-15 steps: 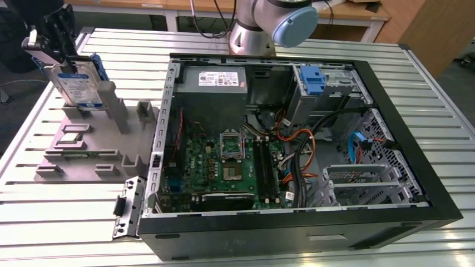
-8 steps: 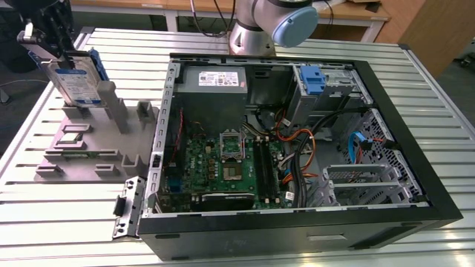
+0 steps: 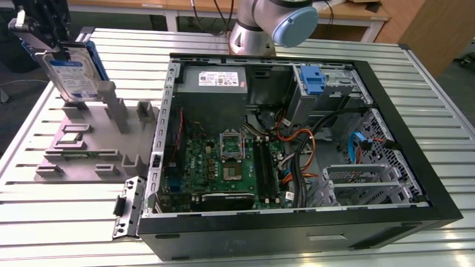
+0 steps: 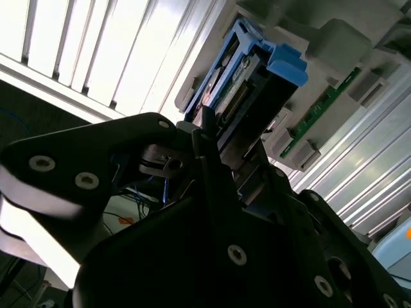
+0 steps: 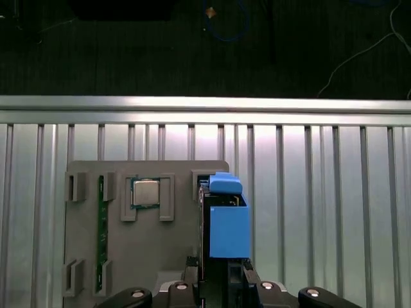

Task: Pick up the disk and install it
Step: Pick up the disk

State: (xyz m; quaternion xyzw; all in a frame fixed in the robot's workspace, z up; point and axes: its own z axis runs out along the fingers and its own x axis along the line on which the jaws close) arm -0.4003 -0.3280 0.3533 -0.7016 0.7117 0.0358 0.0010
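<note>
Silver-metal flat rectangular disk (image 3: 73, 75) with blue plastic rails, upright at the exterior view's far left, clamped between fingers of black gripper (image 3: 46, 49), over moulded grey holder (image 3: 89, 150) on ribbed aluminium table (image 3: 44, 222); open black computer case (image 3: 245, 229) well apart, rightward.

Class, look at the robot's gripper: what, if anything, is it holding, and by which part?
The gripper holds the disk by its upper end, as the exterior view shows; the labelled part hangs below the hold.
</note>
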